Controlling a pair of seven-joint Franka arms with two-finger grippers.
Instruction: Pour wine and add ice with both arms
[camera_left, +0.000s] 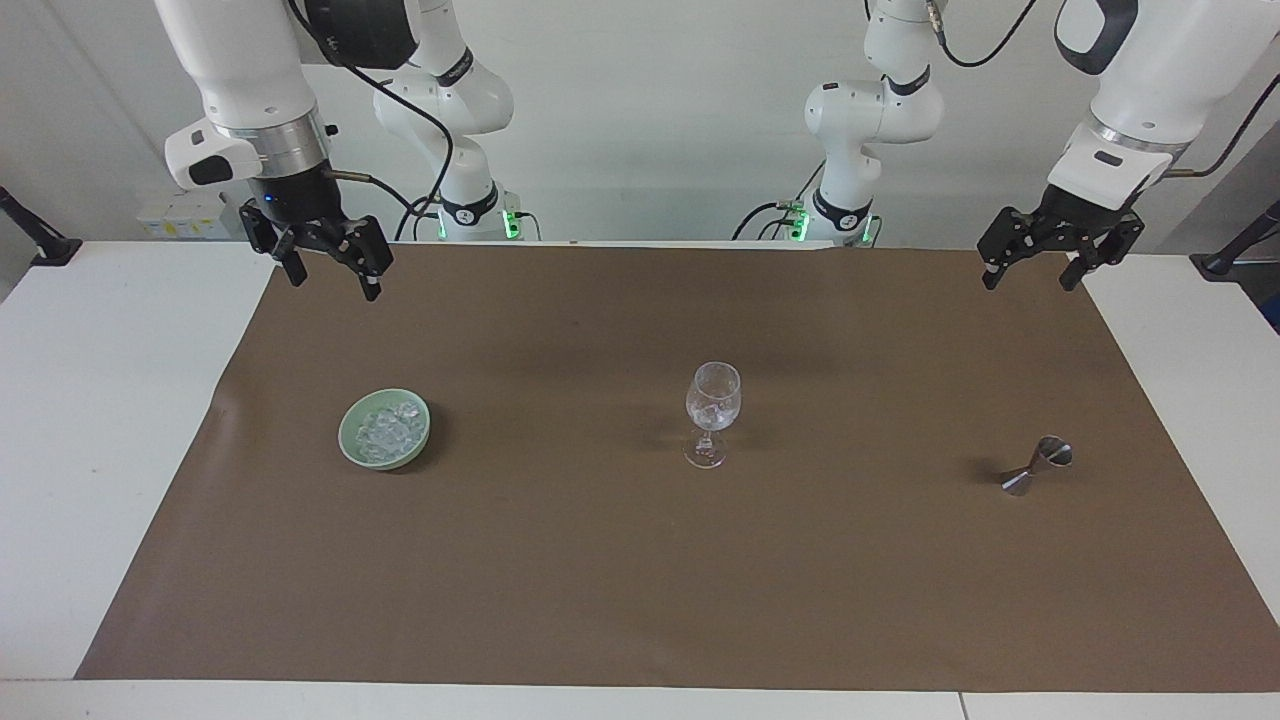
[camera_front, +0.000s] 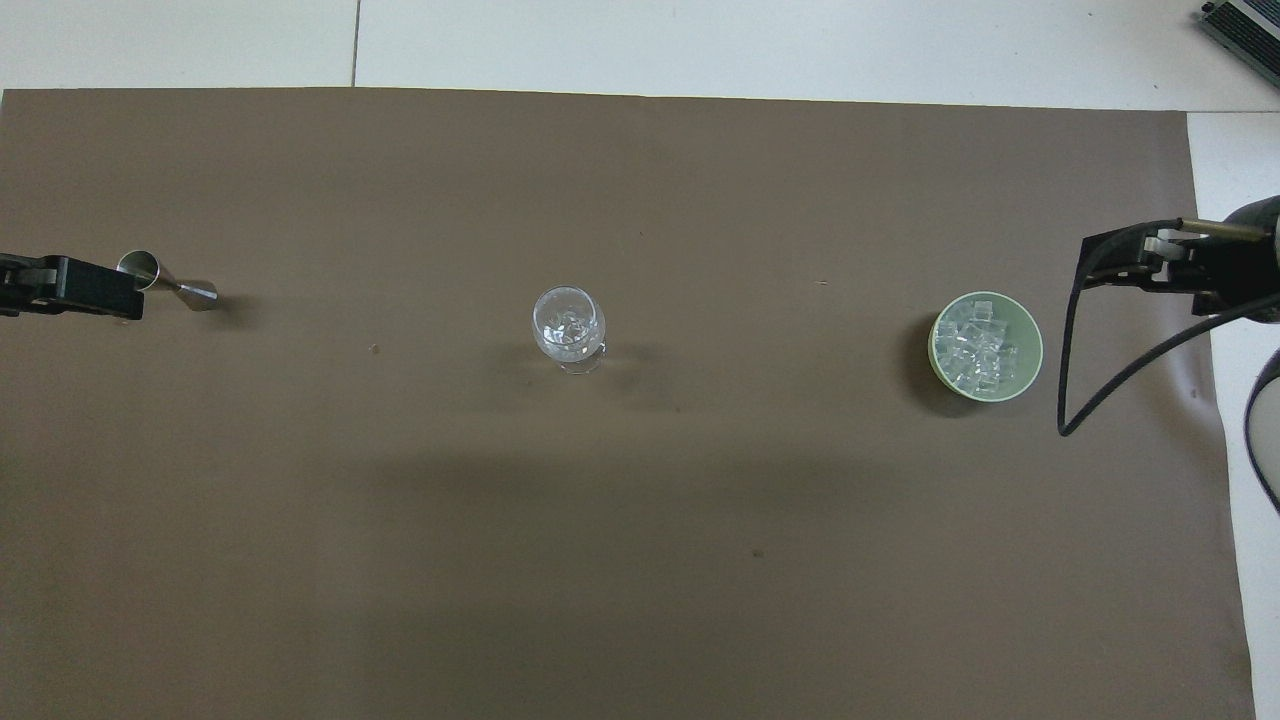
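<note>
Two grippers hang empty above the table's corners nearest the robots: the right gripper (camera_left: 328, 268) over the edge of the brown mat (camera_left: 640, 560) at the right arm's end, the left gripper (camera_left: 1034, 270) over the mat's edge at the left arm's end, each with its fingers spread wide and nothing between them. The ice (camera_left: 388, 428) lies heaped in a small green bowl (camera_left: 352, 447) on the mat toward the right arm's end, well apart from the wine glass (camera_left: 712, 412), which stands upright at the middle with a few clear chunks already visible in its bowl. A steel jigger (camera_left: 1036, 467) stands upright on the mat toward the left arm's end. The chunks look small, hard, light and glassy, so they are likely to be slippery and to squirt out from a pinch that lands off-centre; a single piece at the top of the heap, taken across two flat faces, seems the safest hold. The glass is thin, top-heavy and fragile, so anything dropped into it should probably be released low over the rim.
</note>
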